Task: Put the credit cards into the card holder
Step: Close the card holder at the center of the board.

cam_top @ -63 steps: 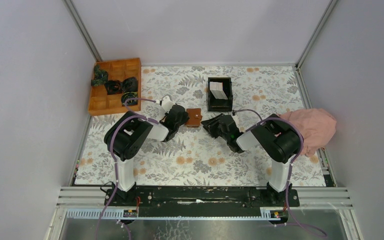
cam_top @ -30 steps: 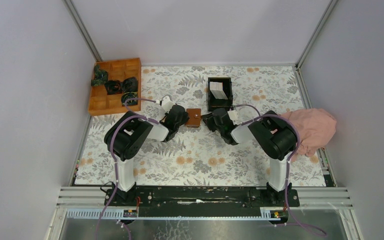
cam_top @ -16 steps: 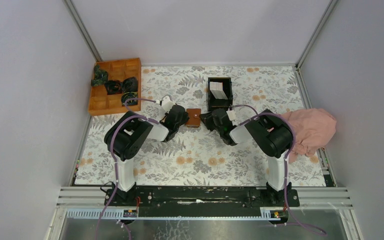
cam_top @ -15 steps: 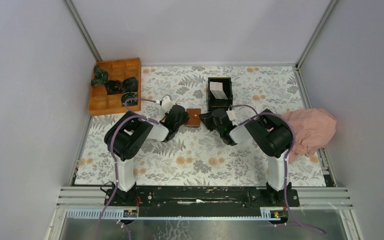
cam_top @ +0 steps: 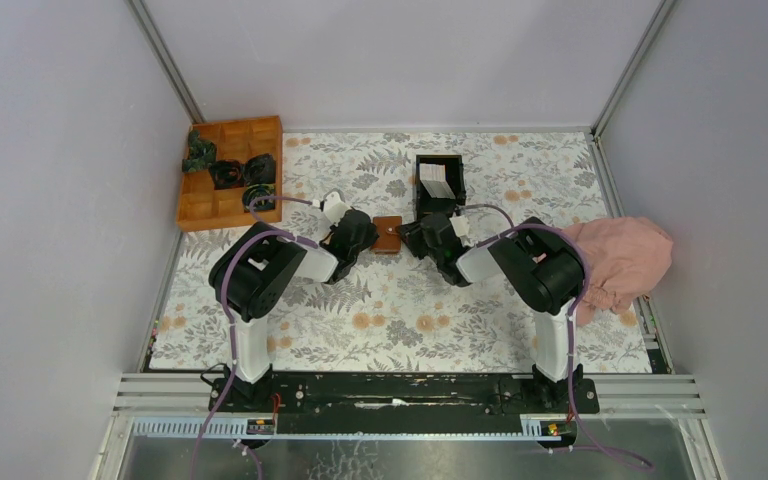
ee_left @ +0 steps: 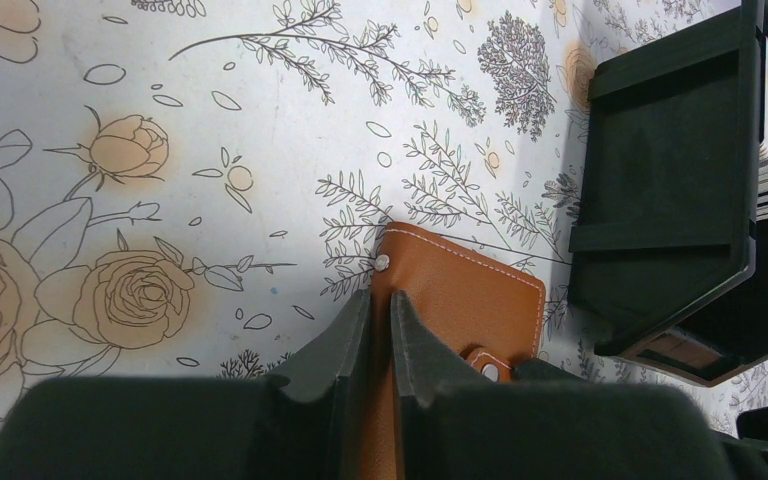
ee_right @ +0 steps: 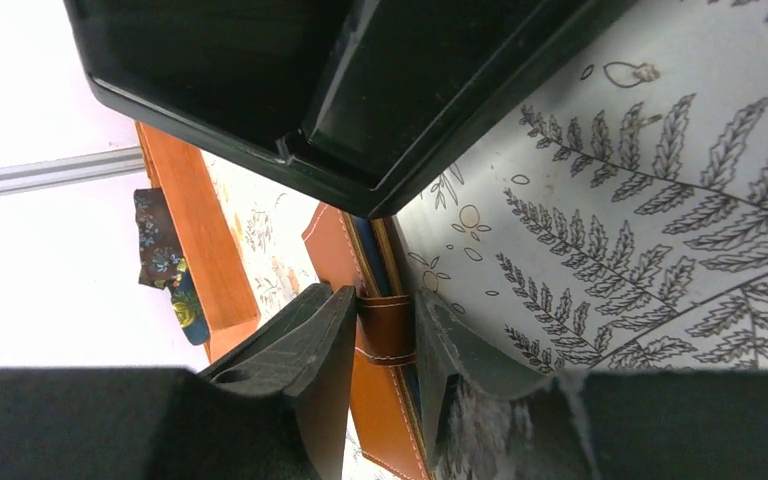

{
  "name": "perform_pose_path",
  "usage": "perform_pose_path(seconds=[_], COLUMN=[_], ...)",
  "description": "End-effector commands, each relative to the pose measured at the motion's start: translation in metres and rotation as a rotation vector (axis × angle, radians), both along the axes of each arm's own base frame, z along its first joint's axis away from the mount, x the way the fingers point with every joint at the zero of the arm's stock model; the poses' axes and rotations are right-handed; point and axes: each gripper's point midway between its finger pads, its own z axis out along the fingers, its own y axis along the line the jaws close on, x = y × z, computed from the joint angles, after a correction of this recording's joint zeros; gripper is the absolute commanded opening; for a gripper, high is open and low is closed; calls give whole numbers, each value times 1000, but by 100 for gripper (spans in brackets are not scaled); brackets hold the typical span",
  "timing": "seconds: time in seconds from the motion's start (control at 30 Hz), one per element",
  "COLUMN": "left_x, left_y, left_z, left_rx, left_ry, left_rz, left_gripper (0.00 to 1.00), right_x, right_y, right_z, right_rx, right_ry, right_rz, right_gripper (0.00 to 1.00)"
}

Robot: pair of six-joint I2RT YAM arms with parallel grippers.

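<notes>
Top external view, reddish-brown leather folding card holder (cam_top: 388,235) on floral mat (cam_top: 380,320) between both arms, left gripper (ee_left: 381,298) pinched narrow on its edge, right gripper (ee_right: 385,300) straddling its strap, grip unclear, white credit cards (cam_top: 437,180) in black square box (cam_top: 442,208) just beyond.

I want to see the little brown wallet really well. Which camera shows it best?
The left wrist view: the card holder is close up, with its flat face, stitching and snap clear. The top external view shows it tiny. The right wrist view shows only its edge and strap, side-on.
</notes>
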Motion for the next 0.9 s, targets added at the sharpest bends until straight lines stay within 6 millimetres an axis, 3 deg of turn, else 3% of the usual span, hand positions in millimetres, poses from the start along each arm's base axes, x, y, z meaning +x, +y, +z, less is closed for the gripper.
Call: perform_pose_path(seconds=[0.0, 0.87], left_x=[-147, -148], left_y=[70, 71], left_z=[-137, -138], left_rx=[371, 377], left_ry=[606, 610], left_rz=[-136, -136], left_gripper=[0, 0], right_x=[-11, -7], right_y=[13, 24], right_z=[-14, -33], right_rx=[-58, -75], right_ry=[35, 62], right_rz=[89, 182], right_gripper=[36, 39])
